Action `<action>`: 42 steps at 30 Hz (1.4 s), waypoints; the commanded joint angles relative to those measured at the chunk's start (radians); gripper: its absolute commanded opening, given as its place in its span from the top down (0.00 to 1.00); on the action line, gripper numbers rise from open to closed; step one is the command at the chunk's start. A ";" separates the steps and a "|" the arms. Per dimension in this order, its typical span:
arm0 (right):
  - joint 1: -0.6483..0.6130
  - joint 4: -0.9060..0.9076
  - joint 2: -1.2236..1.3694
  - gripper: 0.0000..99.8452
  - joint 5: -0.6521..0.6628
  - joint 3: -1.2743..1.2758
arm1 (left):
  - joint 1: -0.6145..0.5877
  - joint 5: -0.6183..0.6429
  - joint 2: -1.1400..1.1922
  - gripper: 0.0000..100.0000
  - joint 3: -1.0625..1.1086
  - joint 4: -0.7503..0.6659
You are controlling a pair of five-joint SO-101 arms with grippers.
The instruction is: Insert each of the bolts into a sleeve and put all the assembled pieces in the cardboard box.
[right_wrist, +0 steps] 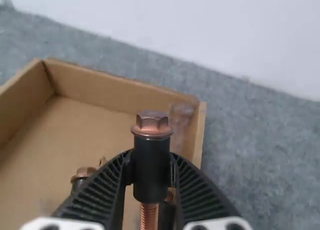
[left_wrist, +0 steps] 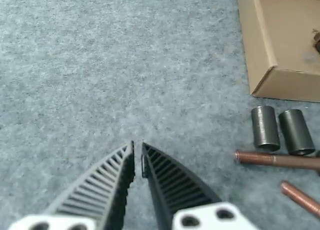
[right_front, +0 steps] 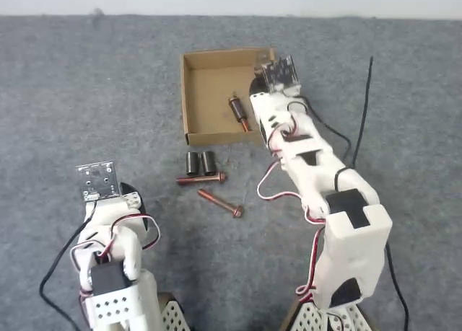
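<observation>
Right wrist view tells most of it. The right gripper (right_wrist: 150,160) is clamped on a black sleeve (right_wrist: 150,177) with a copper bolt (right_wrist: 151,124) through it. The head sits on top and the shank pokes out underneath. It hangs over the cardboard box (right_wrist: 117,92), and from the high view it's tucked close to the far corner on the right arm's side. Two finished pieces are already lying inside.

Stuff I'd worry about:

- The grip is on the sleeve only, so nothing pinches the bolt itself. If the wrist tips much on the way down, I reckon the bolt slides straight out and you've got two parts again.
- It's really near the box wall. If it lets go there, the piece could catch the rim and flip out onto the carpet (left_wrist: 100,64).
- Dropped from up high, it could land on the pieces already in there and bounce.

The left gripper (left_wrist: 138,147) is closed up with nothing in it, hovering over bare carpet off to the side of the leftovers. The spare sleeves (left_wrist: 265,127) lie right beside each other, so grabbing one probably shoves the other. The loose bolts (right_front: 202,178) are round and could roll away from a sloppy pinch.
</observation>
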 commanded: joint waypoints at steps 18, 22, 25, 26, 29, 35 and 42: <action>-0.039 1.190 0.206 0.99 -0.121 -0.891 | -0.002 -0.011 -0.002 0.98 -0.015 -0.003; -0.042 1.334 0.332 0.99 -0.124 -1.109 | -0.002 -0.011 -0.002 0.98 -0.015 -0.003; -0.054 1.414 0.410 0.99 -0.158 -1.255 | -0.002 -0.011 -0.002 0.98 -0.015 -0.003; -0.058 1.435 0.435 0.99 -0.172 -1.297 | -0.002 -0.011 -0.002 0.98 -0.015 -0.005; -0.077 1.486 0.506 0.99 -0.187 -1.396 | -0.002 -0.011 -0.002 0.98 -0.015 -0.005; -0.084 1.517 0.628 0.99 -0.193 -1.516 | -0.002 -0.011 -0.002 0.98 -0.015 -0.005; -0.091 1.603 0.670 0.84 -0.218 -1.593 | -0.002 -0.011 -0.002 0.98 -0.015 -0.005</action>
